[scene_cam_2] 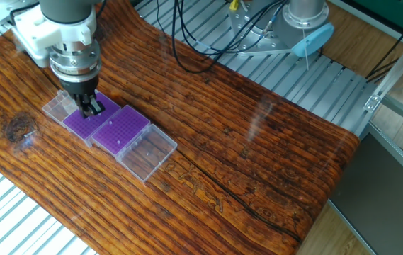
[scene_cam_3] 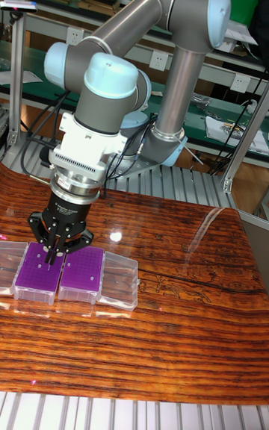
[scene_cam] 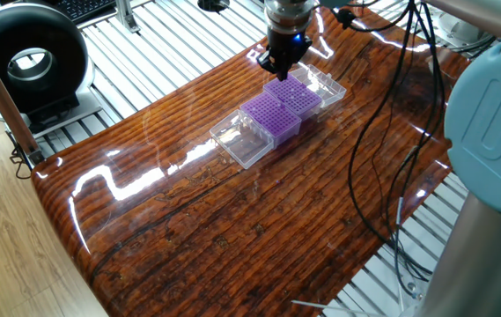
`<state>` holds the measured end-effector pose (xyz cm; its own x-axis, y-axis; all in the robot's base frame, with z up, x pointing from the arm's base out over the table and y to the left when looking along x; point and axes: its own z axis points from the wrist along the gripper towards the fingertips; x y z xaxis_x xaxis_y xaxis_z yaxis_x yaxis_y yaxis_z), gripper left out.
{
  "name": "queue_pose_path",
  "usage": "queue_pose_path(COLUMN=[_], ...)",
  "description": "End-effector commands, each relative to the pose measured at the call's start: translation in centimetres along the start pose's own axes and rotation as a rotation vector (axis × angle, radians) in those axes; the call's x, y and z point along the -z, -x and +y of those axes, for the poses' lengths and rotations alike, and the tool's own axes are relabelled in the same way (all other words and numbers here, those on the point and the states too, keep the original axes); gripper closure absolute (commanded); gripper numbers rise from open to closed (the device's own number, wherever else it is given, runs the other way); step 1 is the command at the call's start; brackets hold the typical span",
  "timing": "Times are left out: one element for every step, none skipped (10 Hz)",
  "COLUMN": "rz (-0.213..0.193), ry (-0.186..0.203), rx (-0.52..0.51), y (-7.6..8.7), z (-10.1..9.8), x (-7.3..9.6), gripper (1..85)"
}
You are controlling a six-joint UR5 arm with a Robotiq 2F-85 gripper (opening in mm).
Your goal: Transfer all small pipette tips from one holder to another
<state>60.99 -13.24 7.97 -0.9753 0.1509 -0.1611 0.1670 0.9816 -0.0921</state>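
Hand (scene_cam_3: pixel 51 251) poised over far purple rack (scene_cam_2: pixel 81 122), fingers near together; whether clamped on tip, cannot tell. Tips too small to see, presumably in rack. Light, slippery, bendable: grip upper end, pull vertical.

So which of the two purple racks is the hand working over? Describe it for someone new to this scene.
On the wooden table lies a short row of clear lids and two purple grid racks. The rack in question is the purple one directly under the hand. Unlike the other purple rack, which has nothing above it, this one lies at the arm's end of the row.
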Motion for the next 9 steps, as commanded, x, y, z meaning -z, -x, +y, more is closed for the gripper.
queue_pose_path(rz=[-0.018, -0.017, -0.021, -0.021, -0.025, -0.031, -0.031, -0.035, -0.039], ry=[0.018, 0.02, 0.023, 0.023, 0.027, 0.031, 0.031, 0.032, 0.037], rx=[-0.005, -0.006, -0.008, -0.009, -0.011, -0.012, -0.012, -0.01, -0.009], y=[0.0, 0.0, 0.0, 0.0, 0.0, 0.1, 0.1, 0.2, 0.3], z=[-0.1, 0.0, 0.1, 0.1, 0.3, 0.3, 0.3, 0.3, 0.3], x=[-0.6, -0.7, -0.9, -0.9, -1.1, -1.3, -1.4, -1.5, -1.7], gripper=[84.3, 84.3, 84.3, 84.3, 84.3, 84.3, 84.3, 84.3, 84.3])
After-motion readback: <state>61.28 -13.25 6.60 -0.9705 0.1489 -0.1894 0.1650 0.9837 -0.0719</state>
